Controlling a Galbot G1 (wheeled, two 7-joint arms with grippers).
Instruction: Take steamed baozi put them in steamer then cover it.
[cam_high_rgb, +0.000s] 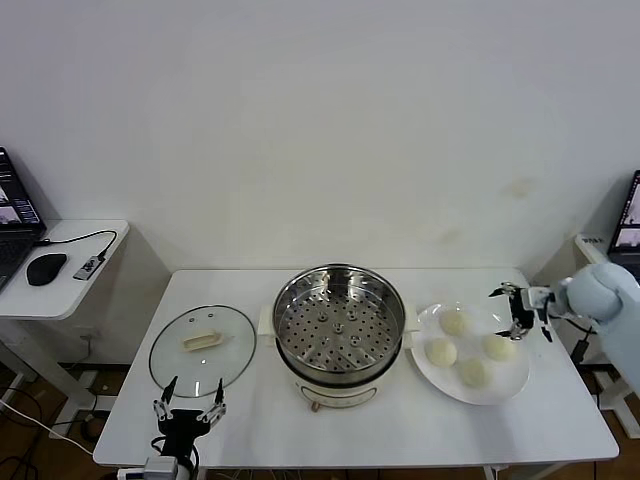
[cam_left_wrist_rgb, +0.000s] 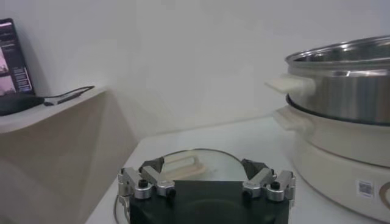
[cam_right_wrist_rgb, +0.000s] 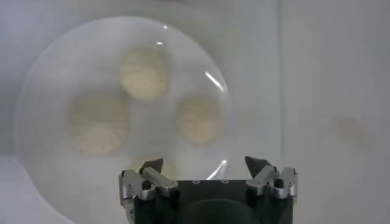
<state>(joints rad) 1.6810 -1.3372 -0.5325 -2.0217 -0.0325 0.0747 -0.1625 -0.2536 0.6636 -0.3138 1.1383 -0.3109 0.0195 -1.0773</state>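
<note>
At the near edge of the white table (cam_high_rgb: 250, 420) the left gripper (cam_high_rgb: 189, 411) is held above the table top, pointing toward the back, its fingers spread and holding nothing. Just beyond its tips the cover (cam_high_rgb: 202, 345) lies flat on the table, the cream handle up, to the left of the steamer (cam_high_rgb: 339, 322). The steamer stands at the middle of the table on its cream pot base; its perforated basket holds no buns. To the steamer's right, a white plate (cam_high_rgb: 505, 385) carries all four steamed baozi (cam_high_rgb: 441, 352) in a loose cluster. The right arm reaches in from the right side, wrist bent so that the right gripper (cam_high_rgb: 513, 310) hangs over the plate's far right rim, above the buns and touching none, with its fingers parted. Far left, a side table (cam_high_rgb: 70, 290) bears a mouse (cam_high_rgb: 46, 268) and a laptop (cam_high_rgb: 14, 215).
</note>
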